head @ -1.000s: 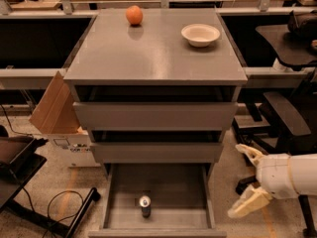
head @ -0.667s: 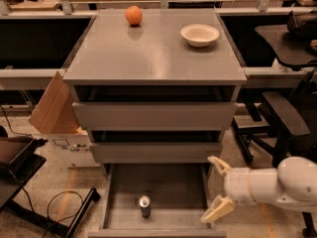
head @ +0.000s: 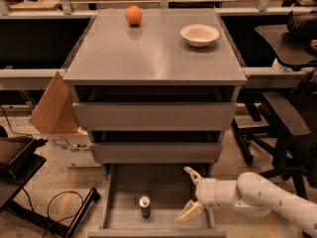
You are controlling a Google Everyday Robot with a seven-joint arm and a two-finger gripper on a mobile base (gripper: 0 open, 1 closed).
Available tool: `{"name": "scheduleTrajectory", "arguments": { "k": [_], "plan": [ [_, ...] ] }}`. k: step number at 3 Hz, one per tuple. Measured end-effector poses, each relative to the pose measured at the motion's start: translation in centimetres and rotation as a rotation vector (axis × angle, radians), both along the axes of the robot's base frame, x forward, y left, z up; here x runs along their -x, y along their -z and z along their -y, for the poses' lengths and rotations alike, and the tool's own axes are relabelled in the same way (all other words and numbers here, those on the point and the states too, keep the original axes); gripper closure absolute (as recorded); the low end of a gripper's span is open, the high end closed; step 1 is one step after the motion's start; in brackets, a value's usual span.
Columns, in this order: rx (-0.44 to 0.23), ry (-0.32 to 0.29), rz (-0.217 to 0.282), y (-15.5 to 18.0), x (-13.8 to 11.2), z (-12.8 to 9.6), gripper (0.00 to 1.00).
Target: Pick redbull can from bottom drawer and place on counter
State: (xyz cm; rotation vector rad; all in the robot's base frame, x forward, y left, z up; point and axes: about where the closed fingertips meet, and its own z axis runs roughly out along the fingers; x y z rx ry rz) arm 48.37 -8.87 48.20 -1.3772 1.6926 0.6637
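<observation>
Now our claw (head: 190, 193) has swung in from right of the can (head: 144, 206) and hangs wide open just beside it. The can stands upright inside the drawer (head: 158, 182). We judge the reach nearly done; grasping comes next.
</observation>
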Motion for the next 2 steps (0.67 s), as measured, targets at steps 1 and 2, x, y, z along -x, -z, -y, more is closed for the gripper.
{"name": "scheduleTrajectory", "arguments": {
  "k": [1, 2],
  "plan": [
    [-0.066, 0.017, -0.113, 8.0, 0.35, -2.7, 0.0],
    [-0.066, 0.017, -0.113, 8.0, 0.35, -2.71, 0.0]
  ]
}}
